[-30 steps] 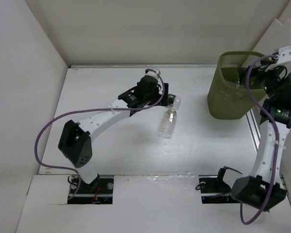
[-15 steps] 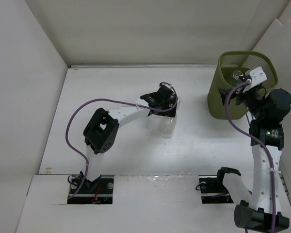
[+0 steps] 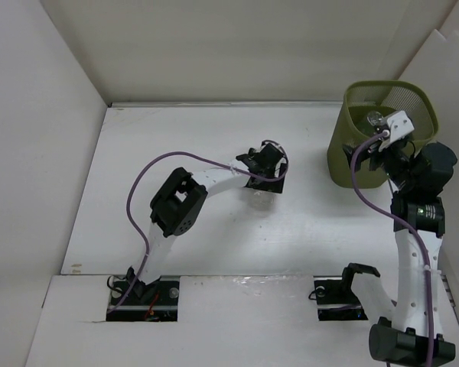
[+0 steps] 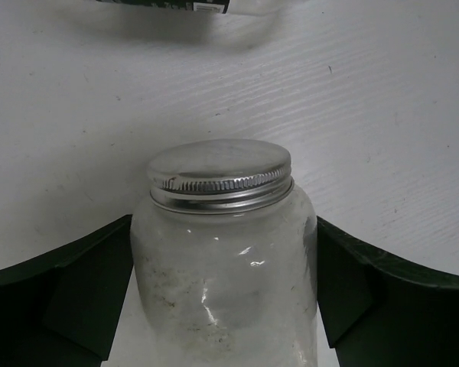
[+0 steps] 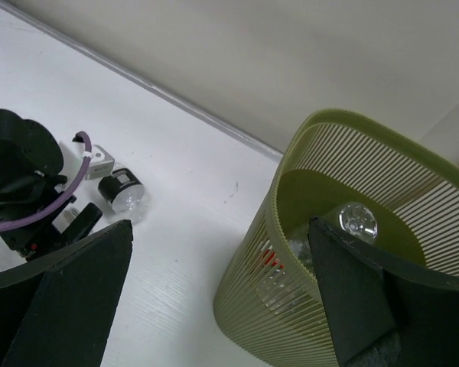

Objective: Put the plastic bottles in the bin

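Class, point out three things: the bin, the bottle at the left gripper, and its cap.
bin (image 3: 338,157): top view, on its olive outer wall.
bottle (image 4: 222,283): left wrist view, on its clear body.
cap (image 4: 218,162): left wrist view, on its flat top.

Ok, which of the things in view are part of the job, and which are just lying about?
Job:
- clear plastic bottle with a silver cap, inside the left pincer
- black-labelled clear bottle lying on the table
- olive-green round mesh-walled plastic bin
- clear bottle already inside it

Lying about:
- nothing loose; only the arms' purple cables
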### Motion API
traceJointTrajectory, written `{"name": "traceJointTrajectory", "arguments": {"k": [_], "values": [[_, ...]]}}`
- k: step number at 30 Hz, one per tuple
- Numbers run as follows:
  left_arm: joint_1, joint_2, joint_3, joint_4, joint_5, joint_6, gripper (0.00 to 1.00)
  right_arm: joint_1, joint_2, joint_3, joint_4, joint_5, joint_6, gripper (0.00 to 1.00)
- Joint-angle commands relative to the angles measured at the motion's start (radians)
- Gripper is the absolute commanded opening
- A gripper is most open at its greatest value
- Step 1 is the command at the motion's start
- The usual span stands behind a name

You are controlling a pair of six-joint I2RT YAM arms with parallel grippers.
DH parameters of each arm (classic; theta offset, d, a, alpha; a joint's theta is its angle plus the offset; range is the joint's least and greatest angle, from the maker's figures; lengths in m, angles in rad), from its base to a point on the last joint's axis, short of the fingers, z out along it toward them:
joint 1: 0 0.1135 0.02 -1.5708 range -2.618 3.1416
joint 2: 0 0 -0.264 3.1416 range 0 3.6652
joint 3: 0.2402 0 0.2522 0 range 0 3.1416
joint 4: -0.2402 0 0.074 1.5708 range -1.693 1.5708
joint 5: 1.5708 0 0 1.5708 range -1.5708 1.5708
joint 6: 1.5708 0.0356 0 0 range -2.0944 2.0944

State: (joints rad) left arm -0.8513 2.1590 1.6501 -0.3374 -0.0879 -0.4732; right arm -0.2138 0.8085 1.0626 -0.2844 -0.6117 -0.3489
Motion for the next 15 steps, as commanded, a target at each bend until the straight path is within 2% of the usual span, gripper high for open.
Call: {"name": "traceJointTrajectory", "arguments": {"k": [1, 4, 5, 6, 7, 8, 10, 12, 15], "values": [[0.001, -0.005, 0.033, -0.014, -0.006, -0.018, 0.84, 0.01, -0.018, -0.032, 0.02, -0.043, -0.015, 1.0], [0.001, 0.021, 0.033, -0.014, -0.015, -0.018, 0.61, 0.01, -0.029, -0.079, 0.054, -0.097, -0.005, 1.0], [0.001, 0.021, 0.033, -0.014, -0.015, -0.018, 0.51, 0.01, -0.029, -0.093, 0.063, -0.115, -0.005, 1.0], [0.001, 0.021, 0.033, -0.014, -0.015, -0.027, 0.37, 0.01, -0.041, -0.107, 0.082, -0.137, -0.005, 1.0], [0.001, 0.021, 0.042, -0.023, -0.015, -0.037, 0.12, 0.01, -0.042, -0.122, 0.093, -0.189, -0.019, 1.0], [0.001, -0.005, 0.042, -0.023, -0.03, -0.038, 0.06, 0.01, -0.042, -0.151, 0.105, -0.215, -0.019, 1.0], [0.001, -0.051, 0.017, -0.023, -0.085, -0.053, 0.0, 0.01, -0.054, -0.174, 0.116, -0.284, -0.041, 1.0], [0.001, -0.155, -0.002, -0.023, -0.134, -0.09, 0.0, 0.01, -0.054, -0.202, 0.129, -0.33, -0.041, 1.0], [0.001, -0.317, -0.018, -0.023, -0.24, -0.11, 0.0, 0.037, -0.054, -0.254, 0.258, -0.422, 0.029, 1.0]]}}
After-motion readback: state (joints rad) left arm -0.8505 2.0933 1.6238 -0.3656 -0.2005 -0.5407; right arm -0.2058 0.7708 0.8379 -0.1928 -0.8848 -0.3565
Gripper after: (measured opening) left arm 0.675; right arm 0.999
